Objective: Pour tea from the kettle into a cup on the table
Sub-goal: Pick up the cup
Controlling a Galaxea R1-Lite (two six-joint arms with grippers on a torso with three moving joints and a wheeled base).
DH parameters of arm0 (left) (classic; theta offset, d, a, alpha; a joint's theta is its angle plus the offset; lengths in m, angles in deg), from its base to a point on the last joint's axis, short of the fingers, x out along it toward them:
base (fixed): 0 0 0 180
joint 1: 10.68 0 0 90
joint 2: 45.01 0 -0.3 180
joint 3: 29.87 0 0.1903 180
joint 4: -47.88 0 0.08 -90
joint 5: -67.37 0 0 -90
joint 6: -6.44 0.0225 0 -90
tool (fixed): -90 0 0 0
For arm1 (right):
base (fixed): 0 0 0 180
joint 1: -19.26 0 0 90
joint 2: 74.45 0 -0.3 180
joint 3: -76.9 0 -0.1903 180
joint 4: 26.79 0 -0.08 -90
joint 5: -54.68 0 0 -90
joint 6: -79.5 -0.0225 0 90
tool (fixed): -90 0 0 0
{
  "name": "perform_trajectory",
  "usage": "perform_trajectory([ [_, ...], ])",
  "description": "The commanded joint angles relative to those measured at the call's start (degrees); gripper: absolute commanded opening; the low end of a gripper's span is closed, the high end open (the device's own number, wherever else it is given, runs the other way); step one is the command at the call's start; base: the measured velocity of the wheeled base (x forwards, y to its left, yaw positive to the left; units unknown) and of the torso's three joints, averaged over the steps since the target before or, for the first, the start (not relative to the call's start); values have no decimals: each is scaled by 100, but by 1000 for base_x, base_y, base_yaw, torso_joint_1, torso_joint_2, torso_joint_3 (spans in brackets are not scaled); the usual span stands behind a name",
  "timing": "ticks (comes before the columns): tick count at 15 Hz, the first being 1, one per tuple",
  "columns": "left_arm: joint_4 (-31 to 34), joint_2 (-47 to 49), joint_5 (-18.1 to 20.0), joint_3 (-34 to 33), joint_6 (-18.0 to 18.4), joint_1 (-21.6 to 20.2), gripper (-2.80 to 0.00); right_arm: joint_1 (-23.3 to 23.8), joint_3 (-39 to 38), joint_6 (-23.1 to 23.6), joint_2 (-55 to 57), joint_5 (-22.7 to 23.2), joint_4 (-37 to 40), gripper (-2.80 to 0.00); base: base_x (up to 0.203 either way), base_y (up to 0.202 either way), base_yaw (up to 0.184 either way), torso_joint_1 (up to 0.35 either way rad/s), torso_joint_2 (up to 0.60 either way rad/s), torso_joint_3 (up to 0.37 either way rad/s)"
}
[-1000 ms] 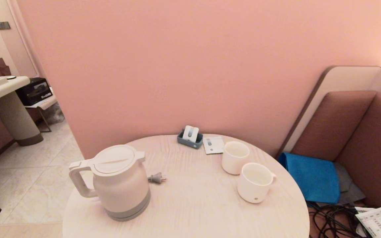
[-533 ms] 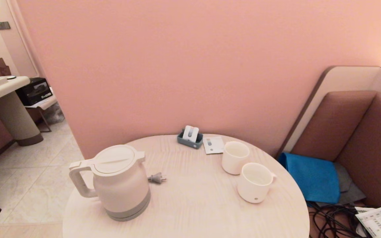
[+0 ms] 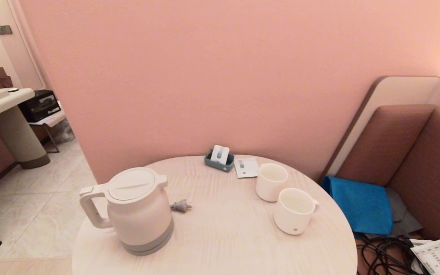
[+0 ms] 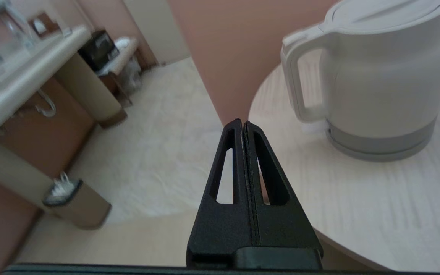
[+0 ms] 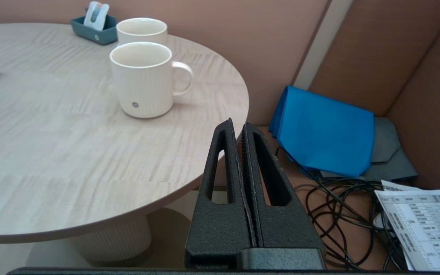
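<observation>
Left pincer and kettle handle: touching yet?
Apart. The left wrist view shows the shut left pincer short of the kettle, with bare table between them.

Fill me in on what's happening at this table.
Nothing is being handled yet. The kettle stands upright, lid on, on the round table; the ribbed cup sits empty beside a plain cup. The left gripper is shut short of the kettle's handle; the right gripper is shut off the table's edge.

On the table (image 3: pixel 220 244) — kettle (image 3: pixel 138 210) left, cup (image 3: pixel 294 211) right, well apart.
</observation>
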Motion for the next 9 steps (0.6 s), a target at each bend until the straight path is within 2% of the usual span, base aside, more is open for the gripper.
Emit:
perform_trajectory([
  [1,0,-13,19,-184,-196,-108,-280,0,-1,5,-2,4,0,-280,0,0,0,0,0,0],
  [3,-13,-18,78,-607,-505,-108,-280,0,-1,5,-2,4,0,-280,0,0,0,0,0,0],
  [5,12,-21,630,-690,-1290,-102,-280,0,-1,5,-2,4,0,-280,0,0,0,0,0,0],
  [6,36,-21,877,-643,-1462,-100,-280,0,-1,5,-2,4,0,-280,0,0,0,0,0,0],
  [8,92,-54,911,-644,-1489,66,-280,0,-1,5,-2,4,0,-280,0,0,0,0,0,0],
  [9,195,-91,897,-627,-1498,402,-280,0,-1,5,-2,4,0,-280,0,0,0,0,0,0],
])
